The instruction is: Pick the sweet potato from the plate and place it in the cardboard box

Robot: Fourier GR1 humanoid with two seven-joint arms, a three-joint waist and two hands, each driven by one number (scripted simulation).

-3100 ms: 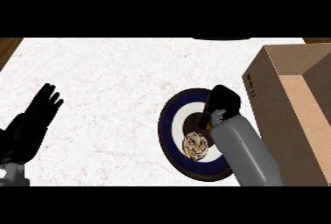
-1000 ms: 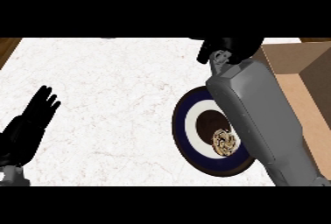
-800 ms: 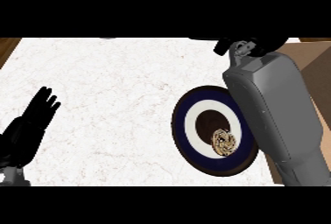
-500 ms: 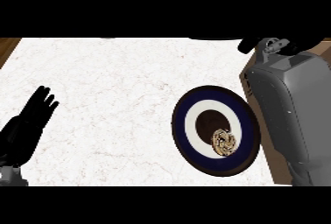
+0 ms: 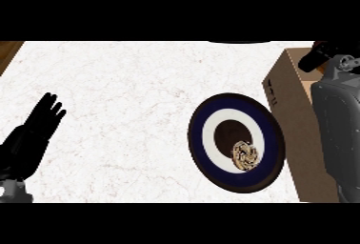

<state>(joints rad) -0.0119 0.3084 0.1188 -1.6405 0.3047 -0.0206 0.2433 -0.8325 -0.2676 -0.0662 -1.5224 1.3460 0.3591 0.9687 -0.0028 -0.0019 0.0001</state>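
White marble-veined counter [image 5: 141,86]. Near the black right hand [image 5: 318,55], a plain brown cardboard box [image 5: 288,95]. Beside it, a plate [image 5: 211,138] ringed dark navy, white, then dark brown, bearing a tan-and-brown mottled lump [image 5: 245,155]. Grey forearm [image 5: 337,133].

No legible text, brand, number or sign is present. The only marking is a small black print on the outer side wall of the brown cardboard box [image 5: 284,90], facing the plate; its characters cannot be read.
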